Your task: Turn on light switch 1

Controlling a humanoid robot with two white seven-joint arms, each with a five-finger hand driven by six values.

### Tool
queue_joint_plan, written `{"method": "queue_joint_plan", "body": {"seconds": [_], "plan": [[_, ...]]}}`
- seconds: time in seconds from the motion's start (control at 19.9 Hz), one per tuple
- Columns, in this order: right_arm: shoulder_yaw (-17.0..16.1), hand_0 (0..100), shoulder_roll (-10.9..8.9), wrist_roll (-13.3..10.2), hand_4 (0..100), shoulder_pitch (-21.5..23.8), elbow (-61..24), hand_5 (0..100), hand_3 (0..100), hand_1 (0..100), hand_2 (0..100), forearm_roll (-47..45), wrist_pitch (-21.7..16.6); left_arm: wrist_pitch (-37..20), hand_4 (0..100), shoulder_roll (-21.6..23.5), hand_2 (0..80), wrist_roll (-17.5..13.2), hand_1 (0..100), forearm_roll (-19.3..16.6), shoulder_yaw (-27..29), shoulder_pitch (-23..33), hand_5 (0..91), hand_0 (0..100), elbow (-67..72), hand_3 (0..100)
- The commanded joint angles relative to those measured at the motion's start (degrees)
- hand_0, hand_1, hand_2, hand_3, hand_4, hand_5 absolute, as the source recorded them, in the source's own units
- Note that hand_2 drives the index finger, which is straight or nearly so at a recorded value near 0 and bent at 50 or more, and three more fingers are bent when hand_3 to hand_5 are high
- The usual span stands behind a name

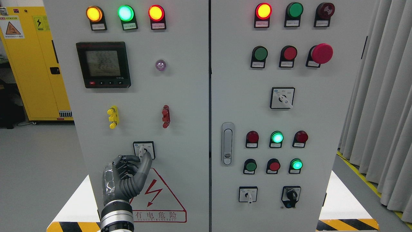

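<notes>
A grey electrical cabinet [180,96] with two doors fills the view. The left hand [127,175], dark and jointed, rises from the bottom edge left of centre to a small rotary switch [144,150] low on the left door. Its thumb reaches up to the white knob while the fingers [124,167] curl in beside it, pinching at or just short of the knob; whether they truly hold it is hard to tell. The right hand is out of view. The likely risk is a slip: the knob is small, and a loose pinch could let it slide through without turning, or stop the turn short of its set position. A drifting wrist could also scrape the red warning triangle [157,196] just below. Above the switch sit a yellow clip [113,117], a red clip [165,116], a digital meter [103,64] and three lit lamps [125,13]. The right door carries more lamps, push buttons, a red mushroom button [322,53], further selector switches and a metal latch [227,143]. The door is smooth painted metal. A yellow cabinet [35,61] stands behind at left, grey curtains [379,106] hang at right, and the floor has yellow-and-black hazard striping [349,224].
</notes>
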Motion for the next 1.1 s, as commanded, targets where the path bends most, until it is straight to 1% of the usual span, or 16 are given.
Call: {"method": "queue_joint_plan", "body": {"seconds": [0.0,0.7,1.05], "plan": [[0.0,0,0.0,0.0,0,0.0,0.0,0,0,50,4,0.0,0.0,0.1,87,-0.1,60.0,0.3,67,-0.2,-0.1,-0.4,83.4,24,0.6,89],[0.0,0,0.0,0.0,0,0.0,0.0,0,0,50,4,0.0,0.0,0.5,87,-0.1,60.5,0.2,66,-0.2,-0.2,-1.1,83.9,24,1.4,89],[0.0,0,0.0,0.0,0,0.0,0.0,0,0,50,4,0.0,0.0,0.4,87,-0.1,60.8,0.2,65,-0.2,-0.2,-1.3,83.8,26,1.4,89]]}}
